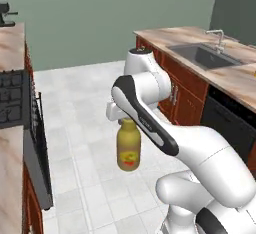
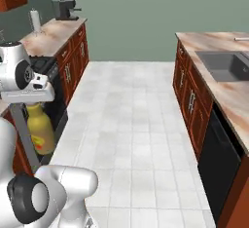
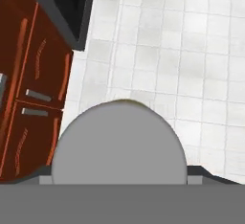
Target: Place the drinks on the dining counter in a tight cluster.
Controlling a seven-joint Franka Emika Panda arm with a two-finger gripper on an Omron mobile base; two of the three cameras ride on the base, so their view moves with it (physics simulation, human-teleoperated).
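Observation:
A fat olive-yellow drink bottle (image 1: 128, 150) with a grey cap hangs upright in mid-air over the tiled floor, between the two counters. My gripper (image 1: 127, 121) is shut on its neck from above. The right base view has the same bottle (image 2: 41, 133) under the hand (image 2: 33, 104), close to the oven side. From the hand view I look straight down on its round grey cap (image 3: 118, 144), which hides my fingertips. The dining counter (image 1: 235, 80) with its dark sink (image 1: 205, 55) and silver tap (image 1: 218, 37) lies to the right, well apart from the bottle.
A stove (image 1: 10, 98) and a marbled counter with a coffee machine (image 1: 5, 14) line the left side. Red-brown cabinets and a black dishwasher (image 1: 230, 123) stand under the dining counter (image 2: 228, 95). White tiled floor (image 2: 131, 120) runs between them.

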